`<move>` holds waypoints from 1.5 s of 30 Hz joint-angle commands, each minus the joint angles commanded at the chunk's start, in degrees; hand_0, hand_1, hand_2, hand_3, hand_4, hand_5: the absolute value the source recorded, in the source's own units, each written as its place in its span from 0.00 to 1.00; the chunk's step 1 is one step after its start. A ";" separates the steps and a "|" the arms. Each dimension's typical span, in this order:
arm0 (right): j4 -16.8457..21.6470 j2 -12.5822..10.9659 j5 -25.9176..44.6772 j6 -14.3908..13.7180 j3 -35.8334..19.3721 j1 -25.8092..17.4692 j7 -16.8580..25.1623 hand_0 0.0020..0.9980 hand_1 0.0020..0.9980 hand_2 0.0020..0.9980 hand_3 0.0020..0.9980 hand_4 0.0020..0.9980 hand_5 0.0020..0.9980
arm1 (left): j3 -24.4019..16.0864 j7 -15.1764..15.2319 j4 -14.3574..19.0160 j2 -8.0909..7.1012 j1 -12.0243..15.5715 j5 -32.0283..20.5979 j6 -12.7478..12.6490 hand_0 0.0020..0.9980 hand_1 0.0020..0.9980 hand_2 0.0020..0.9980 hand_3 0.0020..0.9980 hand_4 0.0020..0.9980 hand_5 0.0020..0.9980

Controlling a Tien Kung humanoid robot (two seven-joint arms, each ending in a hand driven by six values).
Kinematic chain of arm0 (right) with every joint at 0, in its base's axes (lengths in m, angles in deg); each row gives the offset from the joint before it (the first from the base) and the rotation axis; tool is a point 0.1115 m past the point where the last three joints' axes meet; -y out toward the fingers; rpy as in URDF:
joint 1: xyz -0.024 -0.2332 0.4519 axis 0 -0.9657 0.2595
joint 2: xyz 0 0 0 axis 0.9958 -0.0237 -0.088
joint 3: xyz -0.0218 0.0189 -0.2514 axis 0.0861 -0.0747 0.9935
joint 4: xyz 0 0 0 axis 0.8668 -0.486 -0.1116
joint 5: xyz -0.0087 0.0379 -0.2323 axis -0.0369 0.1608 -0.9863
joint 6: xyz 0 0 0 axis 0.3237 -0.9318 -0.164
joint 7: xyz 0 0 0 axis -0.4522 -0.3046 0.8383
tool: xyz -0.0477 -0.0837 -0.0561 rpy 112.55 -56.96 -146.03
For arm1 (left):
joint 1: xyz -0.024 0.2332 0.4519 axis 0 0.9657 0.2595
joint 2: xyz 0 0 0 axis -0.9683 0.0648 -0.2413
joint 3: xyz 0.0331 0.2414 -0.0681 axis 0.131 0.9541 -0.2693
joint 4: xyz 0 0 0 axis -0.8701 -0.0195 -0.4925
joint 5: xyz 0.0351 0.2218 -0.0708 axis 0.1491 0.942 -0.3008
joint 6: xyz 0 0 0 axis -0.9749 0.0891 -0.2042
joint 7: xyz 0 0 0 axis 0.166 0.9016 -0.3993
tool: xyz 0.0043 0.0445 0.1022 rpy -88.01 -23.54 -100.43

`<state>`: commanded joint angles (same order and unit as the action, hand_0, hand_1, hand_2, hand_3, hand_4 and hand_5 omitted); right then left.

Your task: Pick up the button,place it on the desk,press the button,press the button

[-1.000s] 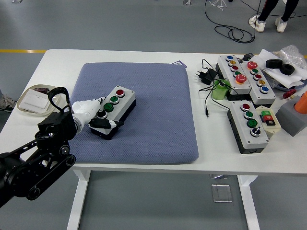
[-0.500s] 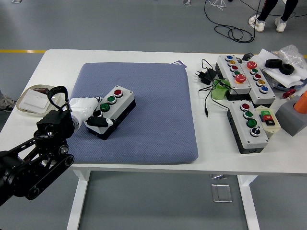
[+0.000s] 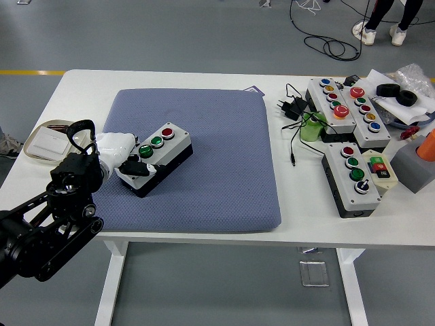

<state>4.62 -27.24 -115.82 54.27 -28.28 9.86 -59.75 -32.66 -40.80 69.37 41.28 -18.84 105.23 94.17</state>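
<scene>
A grey-topped button box with a black base lies on the blue padded mat, toward its left side. Along its top run one red button, two green ones and a black one. My left hand, white with black fingertips, comes in from the lower left. It is closed around the box's near-left end, covering the black button there. The box sits at an angle across the mat; I cannot tell whether it is lifted off it. The right arm is out of the picture.
A shallow dish sits at the table's left edge, just beyond my arm. On the right stand more button boxes, a black adapter with cables and a green cup. A person's feet show on the floor at the top right.
My left hand has drawn the button box leftward and slightly away from me over the mat, and the arm has pulled back with it.
</scene>
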 joint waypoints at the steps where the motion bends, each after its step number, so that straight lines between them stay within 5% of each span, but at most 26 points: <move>1: 0.00 -0.03 0.00 -0.01 0.00 0.00 0.00 0.63 0.44 0.62 0.56 0.31 0.23 | -0.11 1.33 -0.03 -0.11 -0.07 0.63 -0.23 0.29 0.29 0.28 0.39 0.58 0.11; 7: 0.00 -0.05 0.10 -0.07 0.04 0.09 0.00 0.63 0.44 0.62 0.57 0.31 0.23 | -0.02 9.57 -1.03 -0.40 -0.63 2.29 -1.14 0.30 0.28 0.26 0.38 0.61 0.05; 19: 0.00 -0.01 0.07 -0.12 -0.04 0.27 -0.04 0.63 0.44 0.62 0.56 0.31 0.23 | -0.21 27.15 -3.75 -1.20 -2.12 6.05 -9.30 0.32 0.27 0.24 0.34 0.61 0.00; 37: 0.00 0.13 -0.47 -0.11 -0.42 0.36 -0.16 0.63 0.44 0.62 0.57 0.31 0.23 | 1.51 43.80 -10.85 -0.79 -3.56 6.05 -22.21 0.32 0.27 0.22 0.31 0.60 0.00; 45: 0.00 0.16 -0.82 -0.03 -0.61 0.18 -0.30 0.63 0.44 0.62 0.57 0.31 0.23 | 2.34 45.31 -12.46 -0.26 -3.74 6.05 -23.88 0.33 0.28 0.24 0.33 0.59 0.00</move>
<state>4.62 -27.08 -116.64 54.24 -28.89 10.05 -60.05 -30.32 4.51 56.91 41.03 -22.57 111.28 70.29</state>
